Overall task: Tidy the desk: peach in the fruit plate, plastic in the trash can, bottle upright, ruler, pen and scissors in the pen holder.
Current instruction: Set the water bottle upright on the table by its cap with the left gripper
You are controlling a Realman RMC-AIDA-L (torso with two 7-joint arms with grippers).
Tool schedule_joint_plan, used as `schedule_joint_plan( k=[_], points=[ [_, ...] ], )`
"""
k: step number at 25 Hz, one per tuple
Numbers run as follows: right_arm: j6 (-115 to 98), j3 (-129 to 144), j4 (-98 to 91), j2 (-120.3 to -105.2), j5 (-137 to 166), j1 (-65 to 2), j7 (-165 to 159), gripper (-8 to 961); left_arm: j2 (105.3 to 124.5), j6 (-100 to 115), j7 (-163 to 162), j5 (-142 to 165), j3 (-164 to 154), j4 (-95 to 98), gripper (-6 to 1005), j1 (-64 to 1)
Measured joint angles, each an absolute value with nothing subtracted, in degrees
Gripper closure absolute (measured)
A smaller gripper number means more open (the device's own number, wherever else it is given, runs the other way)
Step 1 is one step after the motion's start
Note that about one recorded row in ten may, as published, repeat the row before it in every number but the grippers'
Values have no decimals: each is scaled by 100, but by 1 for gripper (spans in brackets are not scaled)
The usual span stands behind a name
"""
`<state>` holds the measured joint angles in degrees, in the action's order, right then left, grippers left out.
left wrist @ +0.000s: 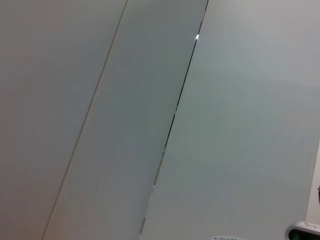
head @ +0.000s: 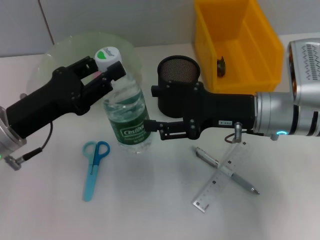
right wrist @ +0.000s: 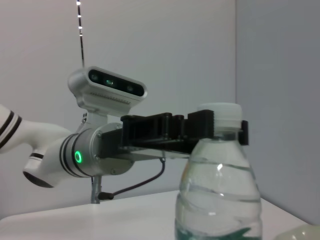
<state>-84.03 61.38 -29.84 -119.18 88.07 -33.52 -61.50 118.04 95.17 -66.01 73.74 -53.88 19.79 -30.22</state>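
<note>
the bottle (head: pixel 127 117) is held upright above the white desk (head: pixel 150 200), its white cap (head: pixel 108 58) at the top. the left gripper (head: pixel 111 71) is reaching in from the left and its fingers are closed on the bottle's neck just below the cap; the right wrist view shows the same black fingers (right wrist: pixel 200 127) clamping either side of the neck, with the bottle (right wrist: pixel 218 195) upright. the right gripper (head: pixel 154 127) is coming in from the right at label height, its fingers fully open, their tips just beside the bottle's label, and i cannot tell whether they are touching it; it is holding nothing.

behind the right gripper a black mesh pen holder (head: pixel 179 75) is standing, and further back on the right a yellow bin (head: pixel 260 50) is holding a small dark object (head: pixel 221 66). a pale green plate (head: pixel 55 55) is lying behind the left arm. blue scissors (head: pixel 94 167) are lying on the desk in front of the bottle, to the left. on the right, a pen (head: pixel 226 170) is lying crossed with a clear ruler (head: pixel 220 177), both touching.

the left wrist view is showing mostly grey wall panels, with part of the right arm's camera at the bottom right.
</note>
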Motion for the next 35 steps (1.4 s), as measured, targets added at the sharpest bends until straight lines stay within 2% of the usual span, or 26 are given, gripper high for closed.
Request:
schedule_joint_plan(
  k=[15, 35],
  points=[
    [-8267, 5731, -3417, -11909, 8796, -2679, -6330, 137, 11806, 8640, -6065, 7323, -4982, 2642, 552, -2454],
    [-8044, 5524, -3341, -11909, 8807, -2633, -6362, 137, 11871, 7813, -4526, 6942, -4856, 1913, 551, -2497]
  ],
)
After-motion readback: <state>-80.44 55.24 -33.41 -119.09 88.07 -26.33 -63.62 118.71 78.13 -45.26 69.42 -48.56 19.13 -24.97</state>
